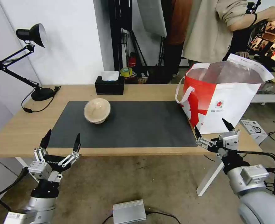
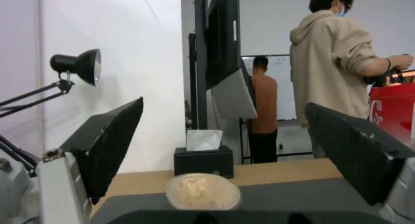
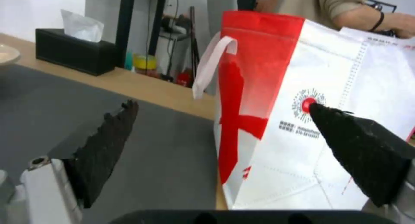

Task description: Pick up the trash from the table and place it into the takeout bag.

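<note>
A beige-tan bowl (image 1: pixel 97 110) of trash sits on the dark grey mat (image 1: pixel 137 124) of the light-wood table (image 1: pixel 19 130), left of centre; the left wrist view has the bowl (image 2: pixel 202 191) straight ahead. The red-and-white takeout bag (image 1: pixel 224 99) stands open at the table's right end, close in front of the right wrist camera (image 3: pixel 302 120). My left gripper (image 1: pixel 61 139) hangs open before the table's front edge, short of the bowl. My right gripper (image 1: pixel 211 126) is open at the front right corner, just in front of the bag. Both are empty.
A black tissue box (image 1: pixel 109 84) stands at the table's back edge behind the bowl. A black desk lamp (image 1: pixel 28 62) occupies the back left corner. A silver box (image 1: pixel 129 211) lies on the floor. White table legs (image 1: pixel 209 177) stand below my right arm.
</note>
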